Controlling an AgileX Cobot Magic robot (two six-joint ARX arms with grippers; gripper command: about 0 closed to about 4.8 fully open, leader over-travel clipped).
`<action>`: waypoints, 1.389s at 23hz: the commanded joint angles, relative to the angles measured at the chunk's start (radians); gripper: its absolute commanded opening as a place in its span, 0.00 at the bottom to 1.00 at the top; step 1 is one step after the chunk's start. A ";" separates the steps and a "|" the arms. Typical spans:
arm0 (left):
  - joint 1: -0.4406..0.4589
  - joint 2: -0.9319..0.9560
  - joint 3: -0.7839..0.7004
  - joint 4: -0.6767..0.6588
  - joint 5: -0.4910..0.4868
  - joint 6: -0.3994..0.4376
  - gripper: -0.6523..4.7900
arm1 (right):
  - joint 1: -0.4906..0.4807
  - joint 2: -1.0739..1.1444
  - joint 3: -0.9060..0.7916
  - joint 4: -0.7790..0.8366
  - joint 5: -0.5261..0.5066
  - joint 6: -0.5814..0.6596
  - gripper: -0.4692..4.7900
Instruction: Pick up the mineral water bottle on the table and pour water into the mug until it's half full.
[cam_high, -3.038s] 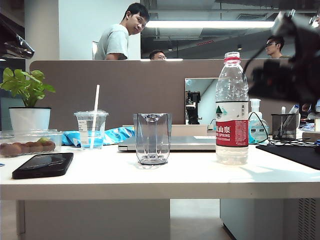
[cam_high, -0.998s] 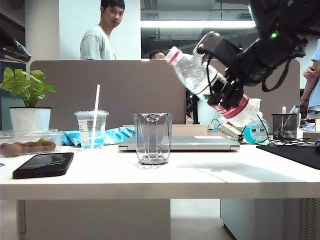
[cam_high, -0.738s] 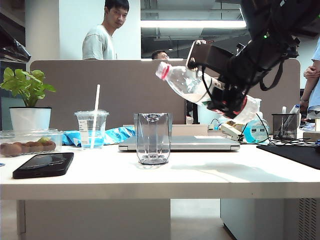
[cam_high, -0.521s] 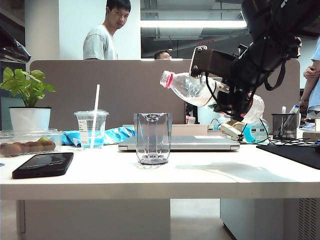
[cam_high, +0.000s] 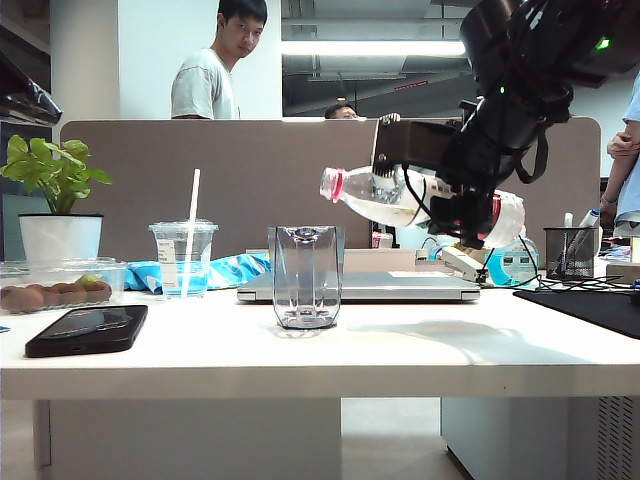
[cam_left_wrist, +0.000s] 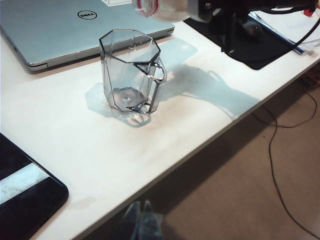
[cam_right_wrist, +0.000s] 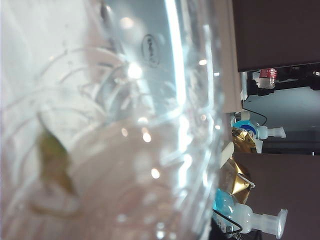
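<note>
The mineral water bottle (cam_high: 395, 198) hangs nearly level above the table (cam_high: 320, 362), its pink-red neck ring (cam_high: 337, 185) pointing left over the right part of the mug's rim. My right gripper (cam_high: 455, 203) is shut on the bottle around its red label. In the right wrist view the clear bottle wall (cam_right_wrist: 110, 125) fills about the left two thirds. The mug (cam_high: 305, 276) stands upright and looks empty; no water stream shows. The left wrist view looks down on the mug (cam_left_wrist: 131, 70) with the bottle mouth (cam_left_wrist: 147, 6) above it. My left gripper (cam_left_wrist: 139, 215) hovers past the table's front edge, shut and empty.
A silver laptop (cam_high: 350, 288) lies behind the mug. A black phone (cam_high: 85, 330), a plastic cup with straw (cam_high: 183, 258), a fruit box (cam_high: 55, 290) and a potted plant (cam_high: 58, 235) stand left. Pump dispenser (cam_high: 512, 262), pen holder (cam_high: 568, 252) and black mat (cam_high: 590, 305) are right.
The bottle left the table in my right gripper, then tipped from neck-up to nearly level while sliding left and down toward the mug. The left arm stayed still.
</note>
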 joint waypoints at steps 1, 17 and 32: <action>0.001 -0.002 0.005 0.006 0.007 0.004 0.13 | 0.000 -0.006 0.010 0.033 0.002 -0.044 0.59; 0.001 -0.002 0.005 0.006 0.007 0.004 0.13 | 0.000 -0.006 0.010 0.034 0.002 -0.126 0.62; 0.001 -0.002 0.005 -0.004 0.006 0.004 0.13 | 0.000 -0.006 0.012 0.090 0.013 -0.181 0.62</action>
